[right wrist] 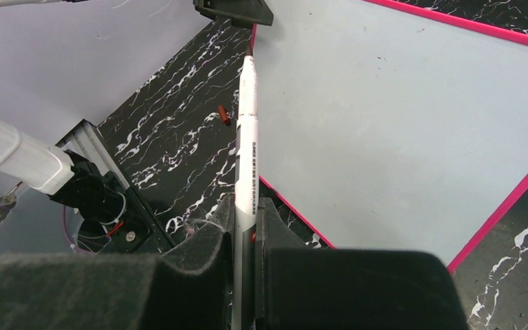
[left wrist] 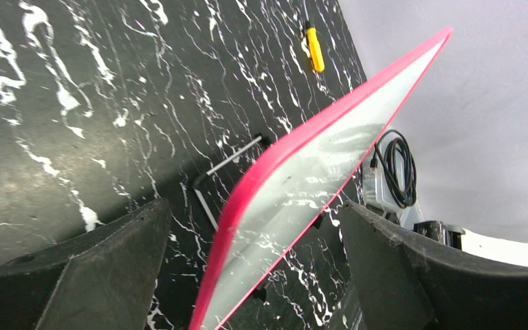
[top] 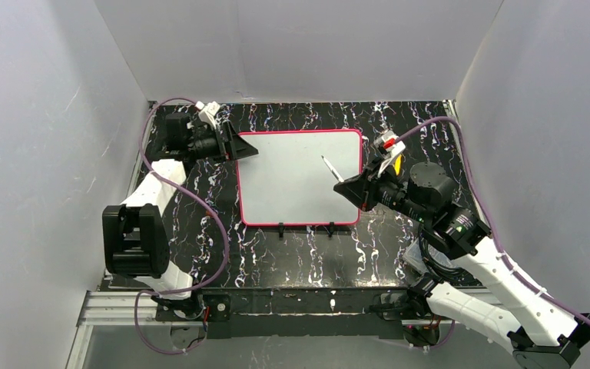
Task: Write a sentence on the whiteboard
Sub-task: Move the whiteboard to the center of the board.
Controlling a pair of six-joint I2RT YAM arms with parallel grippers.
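Propped at a tilt on marbled table point(top: 292, 254): whiteboard point(top: 292, 181), centred, clip feet at 6 o'clock. Left gripper point(top: 247, 147) at board's 10 o'clock corner, jaws spread wide, straddling frame edge. Right gripper point(top: 349, 188) at board's 3 o'clock edge, clamped on white marker point(right wrist: 248, 137), tip over board; contact unclear. Yellow screwdriver point(left wrist: 314, 48) on table beyond 3 o'clock edge. Red cap point(right wrist: 224, 115) on table.

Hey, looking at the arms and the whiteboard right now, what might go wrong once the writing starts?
The left fingers stand open, straddling the edge of the whiteboard without clamping it, so the board may slide under pen pressure. The right fingers grip the marker far from its tip, leaving a long barrel free; it might pivot or slip when the tip presses down.
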